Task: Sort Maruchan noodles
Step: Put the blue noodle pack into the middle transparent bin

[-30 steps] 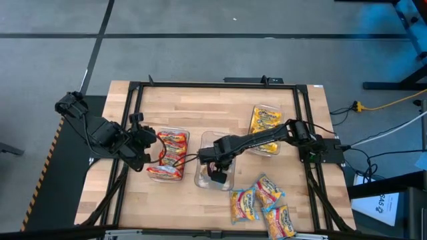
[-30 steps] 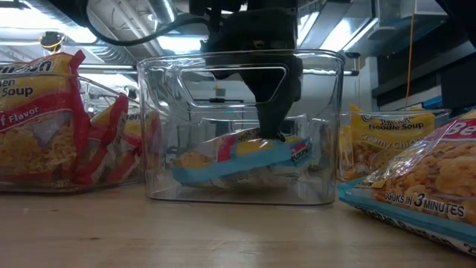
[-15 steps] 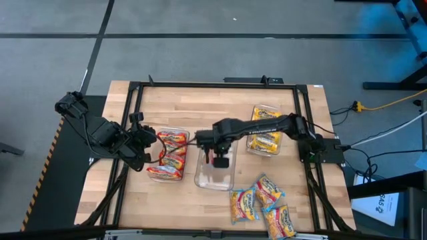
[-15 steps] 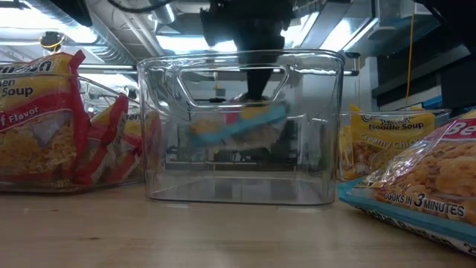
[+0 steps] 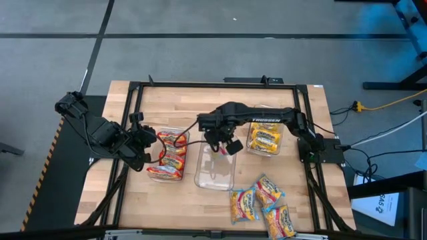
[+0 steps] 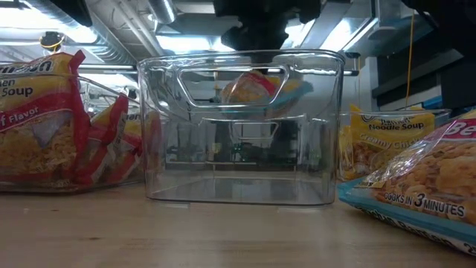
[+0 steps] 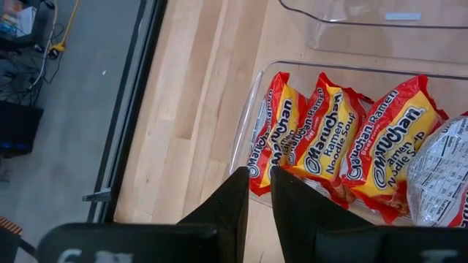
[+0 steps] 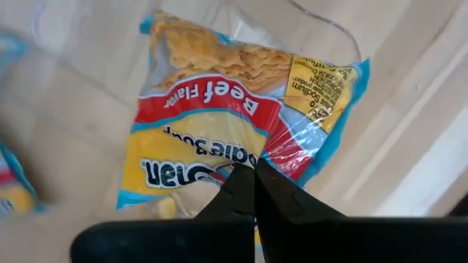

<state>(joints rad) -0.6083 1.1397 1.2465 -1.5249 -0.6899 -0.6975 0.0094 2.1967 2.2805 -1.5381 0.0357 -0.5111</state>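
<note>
**Blue-edged packet held above middle tray**

A blue-edged noodle packet (image 8: 234,124) was held pinched in the right pincer (image 5: 223,143), above the far end of the clear middle tray (image 5: 215,177). The left pincer (image 7: 259,201) was kept narrow, holding nothing, beside the tray of red packets (image 7: 344,139).

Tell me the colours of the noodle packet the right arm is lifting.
Blue-edged packet with a red band and yellow label, clearest in the right wrist view.
</note>
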